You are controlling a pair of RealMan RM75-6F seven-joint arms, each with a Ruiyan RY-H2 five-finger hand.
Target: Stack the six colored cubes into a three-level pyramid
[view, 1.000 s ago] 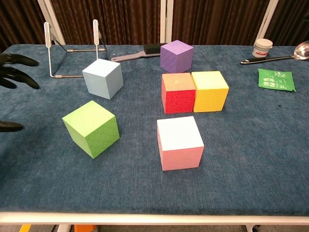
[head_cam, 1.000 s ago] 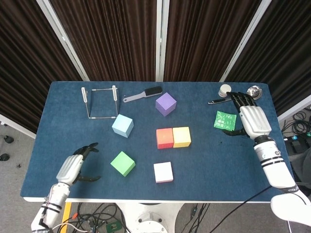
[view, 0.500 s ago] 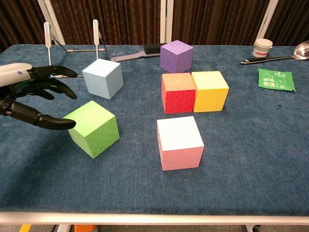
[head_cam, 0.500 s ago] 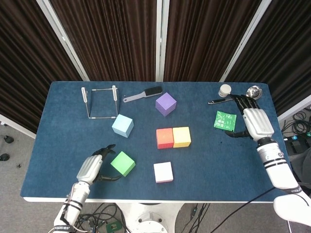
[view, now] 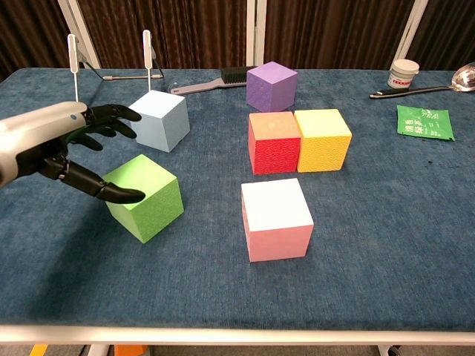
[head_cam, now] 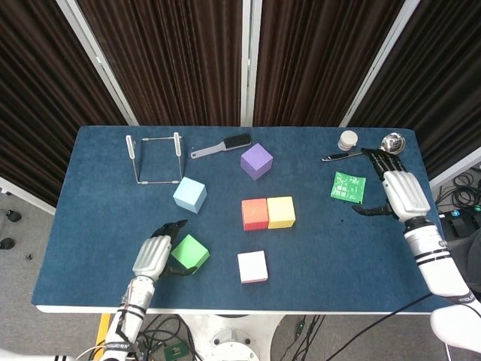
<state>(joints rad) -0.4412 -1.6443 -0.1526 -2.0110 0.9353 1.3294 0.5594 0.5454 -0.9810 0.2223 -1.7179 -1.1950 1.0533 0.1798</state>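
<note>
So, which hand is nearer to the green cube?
Left. The left hand is right at the green cube, fingers spread around its near-left side. The right hand is far across the table, beside the green packet.

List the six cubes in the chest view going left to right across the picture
green cube → light blue cube → then pink cube, red cube and purple cube, which overlap too closely to order → yellow cube

Brush (head_cam: 222,146), wire rack (head_cam: 155,158), spoon (head_cam: 368,147), jar (head_cam: 348,140), green packet (head_cam: 348,186).
</note>
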